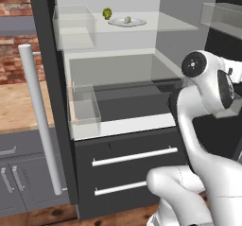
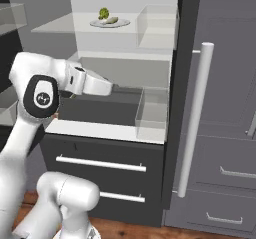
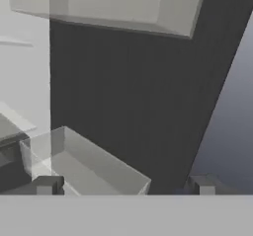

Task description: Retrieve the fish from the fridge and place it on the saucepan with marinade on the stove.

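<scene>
So the fridge (image 1: pixel 118 126) stands open in front of the robot, its white interior lit and its 2 drawers (image 1: pixel 134 173) below shut, each with a pale bar handle. On the upper clear shelf (image 1: pixel 179 24) sits a small plate (image 1: pixel 126 22) with a beige lump (image 1: pixel 127 19) on it and a small green item (image 1: pixel 107 13) just beside it on the left. The beige lump on the plate is the fish. Clear bins (image 1: pixel 85 109) hang along the inside, one up high and one lower near the left wall. The long pale cylindrical handle (image 1: pixel 40 121) of the left door stands upright to the near left, and another one (image 2: pixel 195 118) rises on the right. The white arm (image 2: pixel 90 85) is in front of the open fridge. In the hand view the gripper (image 3: pixel 126 185) has its 2 dark fingertips (image 3: pixel 47 185) set wide apart with nothing between them, facing a dark panel and a clear bin (image 3: pixel 84 166) on the near left.
</scene>
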You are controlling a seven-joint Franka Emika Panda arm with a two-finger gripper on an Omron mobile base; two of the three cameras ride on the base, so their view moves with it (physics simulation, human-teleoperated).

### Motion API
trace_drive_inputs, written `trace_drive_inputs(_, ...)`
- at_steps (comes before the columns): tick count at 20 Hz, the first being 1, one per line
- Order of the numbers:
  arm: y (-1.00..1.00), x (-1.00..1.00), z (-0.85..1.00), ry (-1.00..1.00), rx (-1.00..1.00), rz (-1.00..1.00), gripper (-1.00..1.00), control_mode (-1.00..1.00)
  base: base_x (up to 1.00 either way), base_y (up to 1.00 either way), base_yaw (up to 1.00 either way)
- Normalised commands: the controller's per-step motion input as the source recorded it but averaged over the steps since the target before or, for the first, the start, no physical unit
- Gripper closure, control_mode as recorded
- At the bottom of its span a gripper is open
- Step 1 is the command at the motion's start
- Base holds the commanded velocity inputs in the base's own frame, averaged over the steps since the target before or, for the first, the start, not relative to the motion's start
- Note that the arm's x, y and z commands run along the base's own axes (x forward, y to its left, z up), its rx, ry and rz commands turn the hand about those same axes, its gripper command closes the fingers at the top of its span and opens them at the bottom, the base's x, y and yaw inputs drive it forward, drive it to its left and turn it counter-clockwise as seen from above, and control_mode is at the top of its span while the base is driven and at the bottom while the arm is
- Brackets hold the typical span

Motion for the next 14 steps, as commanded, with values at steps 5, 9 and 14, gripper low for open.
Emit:
trace_drive_inputs(5,0.99,-0.13,0.0,0.11,0.02,0.6,-1.0,-1.0,0.0,0.0,0.0)
trace_drive_inputs(9,0.81,-0.12,0.0,0.21,0.16,0.58,-1.0,-1.0,0.0,0.0,0.0)
trace_drive_inputs(14,0.35,-0.02,0.0,0.11,0.3,0.31,-1.0,-1.0,0.0,0.0,0.0)
